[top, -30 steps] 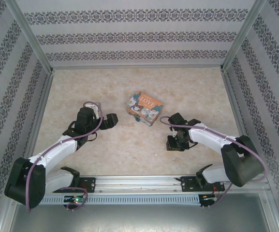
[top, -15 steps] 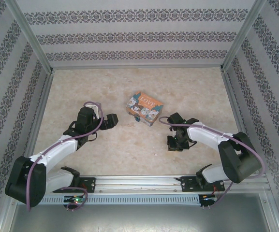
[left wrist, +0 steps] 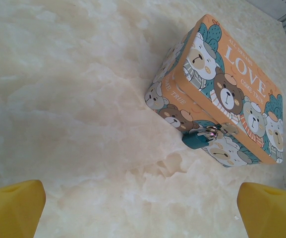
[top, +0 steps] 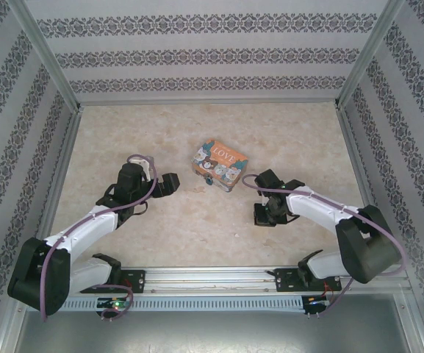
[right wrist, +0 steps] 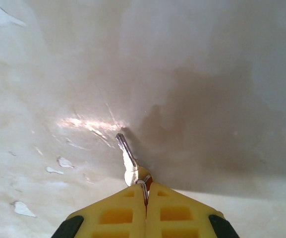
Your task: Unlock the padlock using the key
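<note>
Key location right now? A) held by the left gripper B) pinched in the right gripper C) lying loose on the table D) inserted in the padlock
B: in the right wrist view the right gripper is shut on the key, whose blade sticks out ahead of it.

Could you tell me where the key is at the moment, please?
The key is pinched in the right gripper, its blade pointing out over the table; from above, that gripper sits near-right of the tin.

LOVE tin [top: 220, 165] on marbled table [top: 123, 140]
</note>
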Controlling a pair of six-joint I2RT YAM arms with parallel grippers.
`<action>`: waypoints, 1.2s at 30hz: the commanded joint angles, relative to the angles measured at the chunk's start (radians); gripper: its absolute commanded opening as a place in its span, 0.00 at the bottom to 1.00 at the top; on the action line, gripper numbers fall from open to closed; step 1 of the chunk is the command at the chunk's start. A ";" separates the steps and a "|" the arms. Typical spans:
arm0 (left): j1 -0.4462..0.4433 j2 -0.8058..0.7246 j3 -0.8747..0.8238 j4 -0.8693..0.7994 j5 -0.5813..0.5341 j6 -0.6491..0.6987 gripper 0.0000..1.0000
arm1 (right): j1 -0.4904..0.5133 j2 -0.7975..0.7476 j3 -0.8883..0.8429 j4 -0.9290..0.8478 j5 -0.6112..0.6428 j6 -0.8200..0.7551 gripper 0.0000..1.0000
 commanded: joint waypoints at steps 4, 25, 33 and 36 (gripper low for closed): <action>0.016 0.003 0.042 0.047 0.019 -0.005 0.99 | 0.010 -0.088 -0.015 0.072 0.008 -0.027 0.00; 0.017 0.094 0.187 0.277 0.234 -0.156 0.79 | 0.038 -0.169 0.041 0.677 -0.090 0.039 0.00; -0.012 0.217 0.291 0.361 0.351 -0.261 0.64 | 0.092 -0.093 0.091 0.854 -0.077 0.015 0.00; -0.038 0.241 0.324 0.353 0.368 -0.260 0.63 | 0.105 -0.074 0.096 0.900 -0.076 0.015 0.00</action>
